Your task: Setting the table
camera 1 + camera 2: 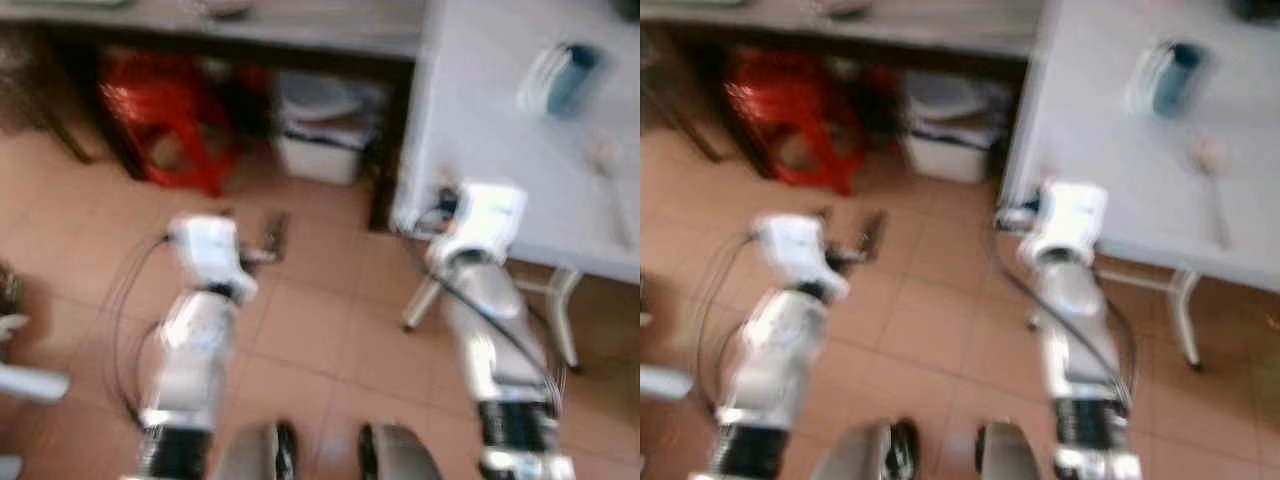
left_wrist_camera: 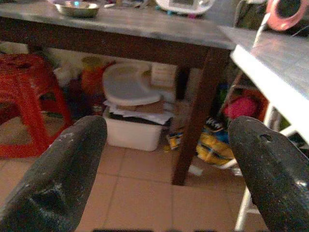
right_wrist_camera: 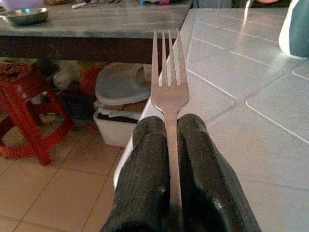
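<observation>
Fingers (image 3: 149, 159) of my right gripper (image 3: 171, 145) are pinched tight on a fork (image 3: 167, 92), its tines pointing out over the near edge of the white tiled table (image 3: 241, 87). On that table I can make out a blue cup and, nearer to me, what looks like a spoon (image 1: 610, 175), so part of the setting seems laid; the fork is not yet down. My left gripper (image 2: 166, 159) hangs spread and empty over the tiled floor (image 1: 310, 320), facing a red stool (image 1: 170, 120) under the long wooden table (image 2: 130, 29).
</observation>
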Motion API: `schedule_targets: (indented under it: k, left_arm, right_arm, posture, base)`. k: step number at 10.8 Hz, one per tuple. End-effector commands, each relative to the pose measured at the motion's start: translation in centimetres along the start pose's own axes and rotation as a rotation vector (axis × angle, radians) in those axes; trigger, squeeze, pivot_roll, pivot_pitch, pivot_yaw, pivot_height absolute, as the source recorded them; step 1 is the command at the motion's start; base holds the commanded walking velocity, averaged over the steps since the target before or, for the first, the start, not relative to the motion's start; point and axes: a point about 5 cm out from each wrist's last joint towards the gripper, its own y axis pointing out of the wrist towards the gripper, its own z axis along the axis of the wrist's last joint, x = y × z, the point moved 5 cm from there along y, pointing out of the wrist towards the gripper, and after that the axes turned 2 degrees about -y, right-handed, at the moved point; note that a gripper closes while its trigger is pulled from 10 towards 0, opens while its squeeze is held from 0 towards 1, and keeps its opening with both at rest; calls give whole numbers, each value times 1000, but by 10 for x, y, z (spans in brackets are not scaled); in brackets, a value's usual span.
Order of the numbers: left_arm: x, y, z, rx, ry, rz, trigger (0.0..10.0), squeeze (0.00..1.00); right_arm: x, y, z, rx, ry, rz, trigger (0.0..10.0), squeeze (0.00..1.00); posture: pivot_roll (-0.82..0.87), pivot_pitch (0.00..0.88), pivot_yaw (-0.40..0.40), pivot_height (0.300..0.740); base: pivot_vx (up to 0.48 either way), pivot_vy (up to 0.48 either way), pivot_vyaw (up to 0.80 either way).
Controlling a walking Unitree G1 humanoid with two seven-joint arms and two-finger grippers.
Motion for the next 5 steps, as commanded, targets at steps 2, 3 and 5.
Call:
schedule_targets:
  k: [2,3,5]
  left_arm:
    - [-9,2,2,12,13,20,10000,0]
    - [-9,4,3,19,6,17,10000,0]
    - [-10,6,5,26,4,17,10000,0]
  right_arm:
    - [-10,1,3,23,11,39,10000,0]
    - [-11,3,5,34,12,42,10000,0]
    - [-13,4,9,49,3,52,10000,0]
  posture:
    - [-91,155,37,740]
    - [-90,154,35,740]
    - [-90,158,33,740]
  base:
    - [431,0,0]
    - [428,0,0]
    - [420,120,0]
